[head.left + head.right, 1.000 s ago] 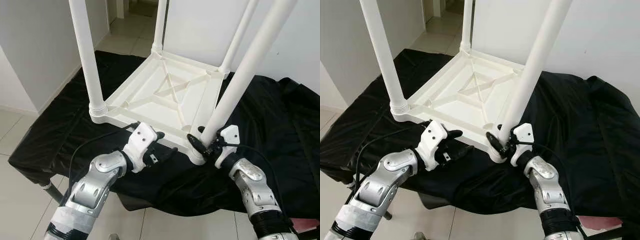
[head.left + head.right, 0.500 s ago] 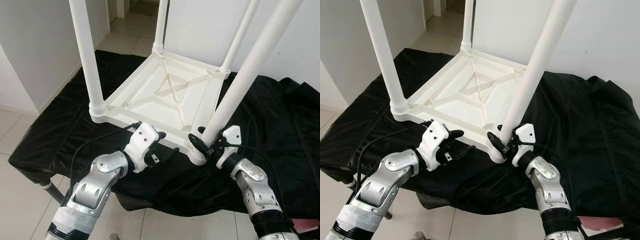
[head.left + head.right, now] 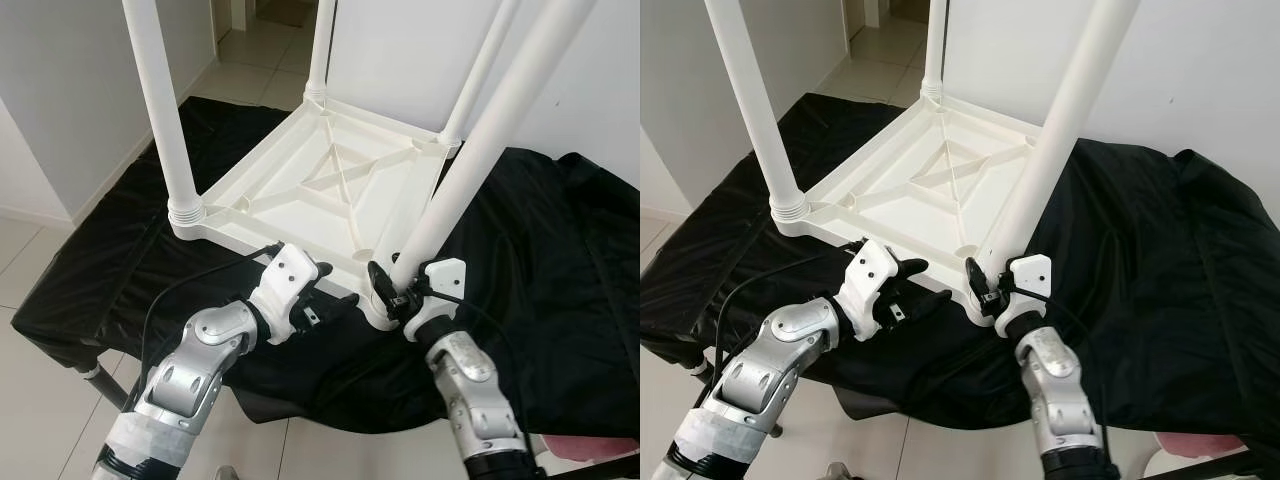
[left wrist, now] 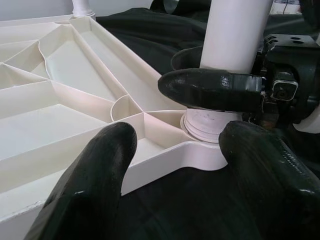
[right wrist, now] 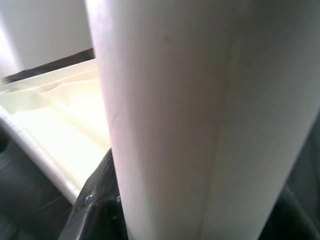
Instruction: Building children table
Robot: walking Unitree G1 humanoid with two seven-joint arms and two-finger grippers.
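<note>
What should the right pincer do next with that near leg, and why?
Probably keep turning or pressing the near leg into its corner socket. The right pincer is clamped around its base, and the leg leans, unlike the three upright ones. The left pincer is open beside the tabletop edge.

Head views bright, even daylight, sharp; soft shadows only. White table plastic (image 3: pixel 330 185) near clipping, black cloth (image 3: pixel 560 270) swallows detail. Left wrist view: near fingers (image 4: pixel 90 185) out of focus, mild sheen. Right wrist view: table leg (image 5: pixel 200 115) too close, fully blurred, washed.
</note>
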